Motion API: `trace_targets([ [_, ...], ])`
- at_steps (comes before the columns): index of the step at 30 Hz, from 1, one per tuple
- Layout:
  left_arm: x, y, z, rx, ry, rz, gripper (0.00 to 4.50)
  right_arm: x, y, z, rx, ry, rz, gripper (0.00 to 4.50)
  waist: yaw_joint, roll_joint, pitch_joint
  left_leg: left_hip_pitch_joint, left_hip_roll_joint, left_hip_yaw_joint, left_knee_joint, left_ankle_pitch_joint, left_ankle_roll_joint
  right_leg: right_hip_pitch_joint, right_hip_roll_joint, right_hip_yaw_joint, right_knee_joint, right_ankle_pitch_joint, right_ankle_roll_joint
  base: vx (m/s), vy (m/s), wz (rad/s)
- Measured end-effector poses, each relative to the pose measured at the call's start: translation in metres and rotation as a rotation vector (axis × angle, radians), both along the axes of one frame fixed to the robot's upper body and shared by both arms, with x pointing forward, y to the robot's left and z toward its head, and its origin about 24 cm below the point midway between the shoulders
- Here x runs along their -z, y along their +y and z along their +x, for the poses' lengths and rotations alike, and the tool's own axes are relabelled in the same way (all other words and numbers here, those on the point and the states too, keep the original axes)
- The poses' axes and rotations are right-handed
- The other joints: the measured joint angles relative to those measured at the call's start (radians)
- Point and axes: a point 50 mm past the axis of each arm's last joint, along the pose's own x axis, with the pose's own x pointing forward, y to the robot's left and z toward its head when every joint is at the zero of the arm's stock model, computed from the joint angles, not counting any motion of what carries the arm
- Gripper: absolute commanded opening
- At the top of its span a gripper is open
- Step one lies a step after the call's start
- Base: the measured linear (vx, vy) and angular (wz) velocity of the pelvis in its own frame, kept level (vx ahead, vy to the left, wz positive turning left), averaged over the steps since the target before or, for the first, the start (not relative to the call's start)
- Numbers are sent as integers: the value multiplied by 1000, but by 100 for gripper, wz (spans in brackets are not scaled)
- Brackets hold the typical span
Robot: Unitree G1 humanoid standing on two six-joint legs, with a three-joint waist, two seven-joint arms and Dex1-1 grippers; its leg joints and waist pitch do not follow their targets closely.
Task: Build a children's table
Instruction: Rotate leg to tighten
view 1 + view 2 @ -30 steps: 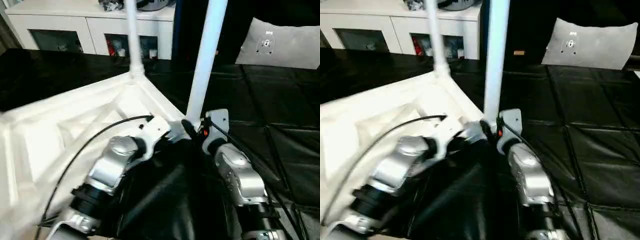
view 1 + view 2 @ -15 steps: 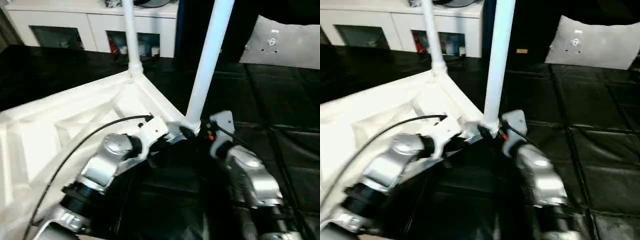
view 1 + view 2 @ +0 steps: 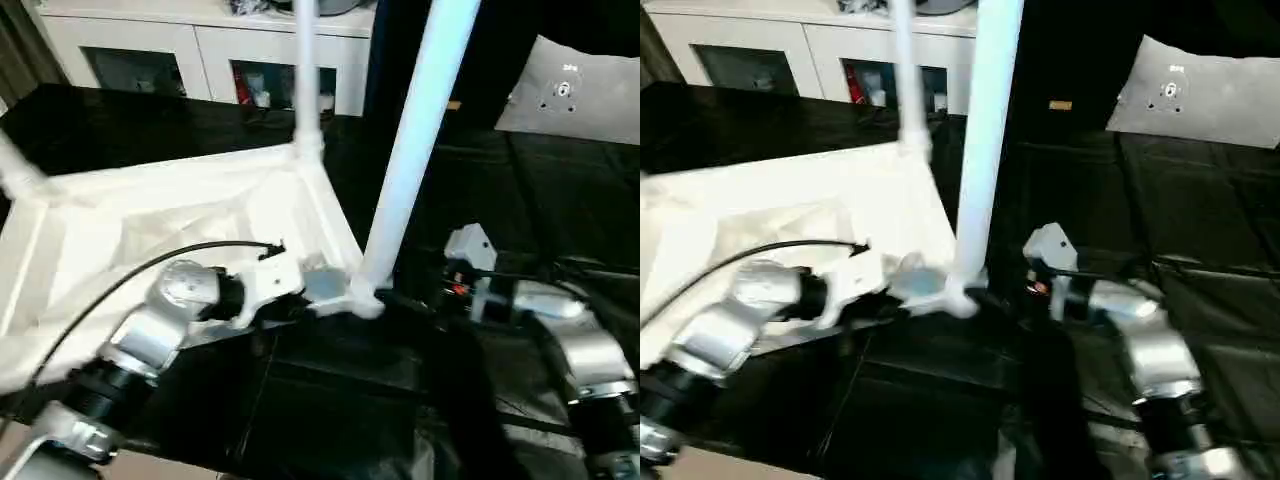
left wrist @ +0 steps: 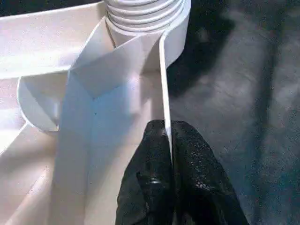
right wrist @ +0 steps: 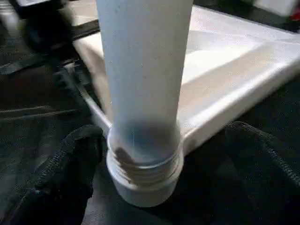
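The white tabletop (image 3: 180, 215) lies upside down on the black mat, ribbed side up. Its nearest corner socket (image 3: 362, 300) holds a tall white leg (image 3: 415, 150), and thread ridges (image 5: 143, 171) show at the leg's foot. A second leg (image 3: 307, 70) stands in the far corner and a third (image 3: 15, 172) at the left. My left gripper (image 4: 167, 129) is shut on the tabletop's thin rim beside the near socket. My right gripper (image 5: 164, 133) is open, one black finger (image 5: 70, 168) on each side of the near leg, apart from it.
A white cabinet (image 3: 200, 50) with glass doors stands along the back. A pale grey panel (image 3: 575, 95) lies at the back right. Black quilted mat (image 3: 560, 200) covers the floor to the right of the tabletop.
My right gripper has opened off the near leg's foot and drawn back to the right. The left gripper keeps its pinch on the rim. The camera has shifted.
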Motion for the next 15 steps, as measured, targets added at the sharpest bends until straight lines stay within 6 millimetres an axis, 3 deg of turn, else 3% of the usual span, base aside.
trace_targets([
  [2, 0, 3, -2, 39, 24, 0, 0, 1, 1, 0, -39, 21, 6, 427, 0, 0, 0, 0, 0, 0, 1, 0, 0, 0, 0, 0, 0, 0, 0, 0, 0, 0],
  [4, 0, 4, -3, 65, 43, -7, 0, 0, 4, 1, -79, 29, 14, 393, 1, 0, 0, 0, 0, 0, 1, 0, 0, 0, 0, 0, 0, 0, 0, 0, 0, 0],
  [15, -2, 7, -5, 104, 105, -28, 0, 0, 11, -2, -208, 99, 52, 304, 12, -2, 1, 0, 1, 3, 1, 0, 0, 0, 0, 0, 1, 0, 0, 0, 0, 0],
])
